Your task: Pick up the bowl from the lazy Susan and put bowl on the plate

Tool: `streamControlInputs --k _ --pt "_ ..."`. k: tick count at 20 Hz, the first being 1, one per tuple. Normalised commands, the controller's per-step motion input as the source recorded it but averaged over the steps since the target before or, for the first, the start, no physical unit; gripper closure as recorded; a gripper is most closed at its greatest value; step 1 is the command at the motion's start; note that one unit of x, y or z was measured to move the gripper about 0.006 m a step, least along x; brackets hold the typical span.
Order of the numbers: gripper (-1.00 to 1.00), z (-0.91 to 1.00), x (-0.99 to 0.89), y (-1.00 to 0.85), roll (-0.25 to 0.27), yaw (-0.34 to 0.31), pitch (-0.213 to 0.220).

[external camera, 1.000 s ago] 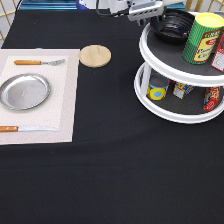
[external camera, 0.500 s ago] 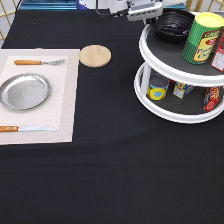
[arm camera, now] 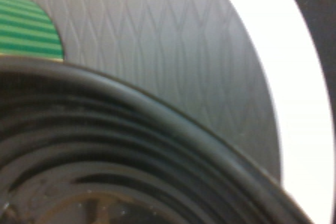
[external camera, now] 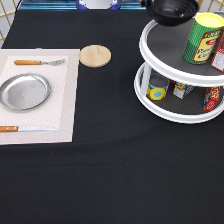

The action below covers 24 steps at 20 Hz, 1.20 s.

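Observation:
The glossy black bowl (external camera: pixel 172 11) hangs at the exterior view's top edge, raised above the back of the lazy Susan's (external camera: pixel 165 107) upper shelf. Only a dark bit of my gripper (external camera: pixel 146 4) shows, at the bowl's left rim; the rest is cut off by the top edge. It is shut on the bowl. The wrist view shows the bowl's ridged inside (arm camera: pixel 97 165) close up, with the grey shelf (arm camera: pixel 172 65) below it. The silver plate (external camera: pixel 24 91) lies empty on a pale placemat at the exterior view's left.
A yellow-green can (external camera: pixel 202 37) stands on the upper shelf just right of the bowl. A small can and two small boxes sit on the lower shelf. A wooden disc (external camera: pixel 95 55) lies beside the placemat (external camera: pixel 65 100). A fork (external camera: pixel 37 62) and a knife (external camera: pixel 25 128) flank the plate.
The bowl has risen off the upper shelf toward the exterior view's top edge. The gripper's body has moved up out of the picture.

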Motion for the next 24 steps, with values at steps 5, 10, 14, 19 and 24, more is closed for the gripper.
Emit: streamControlInputs --k 5,10,14,19,24 --pt "1.0 0.01 0.23 -1.0 0.009 0.0 -0.002" --pt "1.0 0.0 0.24 -1.0 0.0 -0.001 -0.06" --pt "1.0 0.0 0.18 -0.97 0.0 -0.021 -0.039" --pt "1.0 -0.03 0.15 -0.65 0.0 -0.132 -0.054" --pt "1.0 -0.09 0.12 -0.19 0.0 -0.288 -0.012"
